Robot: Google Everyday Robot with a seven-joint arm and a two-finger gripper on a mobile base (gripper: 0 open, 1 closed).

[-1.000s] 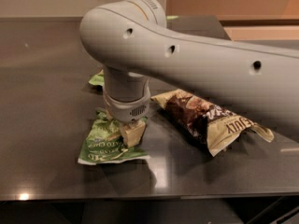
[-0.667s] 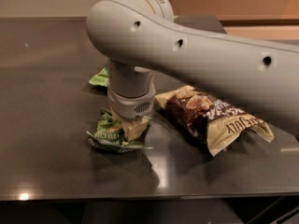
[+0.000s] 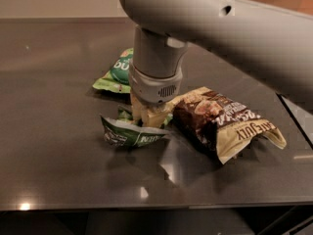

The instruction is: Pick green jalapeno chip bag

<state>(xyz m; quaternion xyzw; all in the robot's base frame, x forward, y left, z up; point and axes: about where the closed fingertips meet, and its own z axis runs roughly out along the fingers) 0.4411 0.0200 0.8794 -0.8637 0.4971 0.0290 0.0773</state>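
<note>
The green jalapeno chip bag (image 3: 128, 134) is held crumpled just above the dark table (image 3: 49, 111), just left of centre. My gripper (image 3: 146, 116) comes straight down from the thick grey arm (image 3: 215, 28) and is shut on the bag's upper right part. The cream fingers (image 3: 138, 112) pinch the bag's top, and its left end is bunched up off the table. The arm's wrist hides the part of the bag under it.
A brown and cream snack bag (image 3: 227, 126) lies right next to the gripper on its right. Another green bag (image 3: 117, 72) lies behind, partly hidden by the wrist. The table's front edge (image 3: 146, 205) runs low across the view; its right edge (image 3: 296, 121) is near.
The arm has moved higher. The green bag went from lying flat to bunched up under the gripper, which has closed on it.
</note>
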